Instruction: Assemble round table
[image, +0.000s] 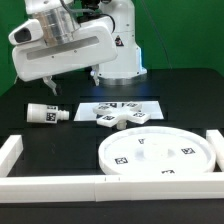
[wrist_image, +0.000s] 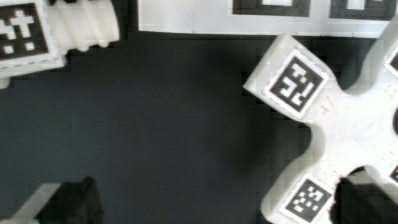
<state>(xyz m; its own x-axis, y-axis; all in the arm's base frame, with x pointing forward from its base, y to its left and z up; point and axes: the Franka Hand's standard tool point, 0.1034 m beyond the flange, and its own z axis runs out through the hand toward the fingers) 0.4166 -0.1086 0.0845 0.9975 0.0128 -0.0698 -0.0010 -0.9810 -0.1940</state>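
The white round disc (image: 160, 152) lies flat at the front of the exterior view's right, with tags on its face. On its side at the exterior view's left lies the short cylindrical leg (image: 45, 113) (wrist_image: 45, 35). The cross-shaped foot (image: 118, 117) (wrist_image: 320, 110) rests flat between them, just in front of the marker board (image: 125, 103). My gripper (image: 50, 86) (wrist_image: 222, 205) hangs open above the dark table, over the gap between leg and foot, holding nothing. One arm of the foot shows close by one of the fingers (wrist_image: 368, 196).
White border rails run along the left (image: 10, 155), the front (image: 50, 185) and the right (image: 212, 140) of the work area. The marker board (wrist_image: 267, 12) lies behind the foot. The robot's base (image: 120, 65) stands at the back.
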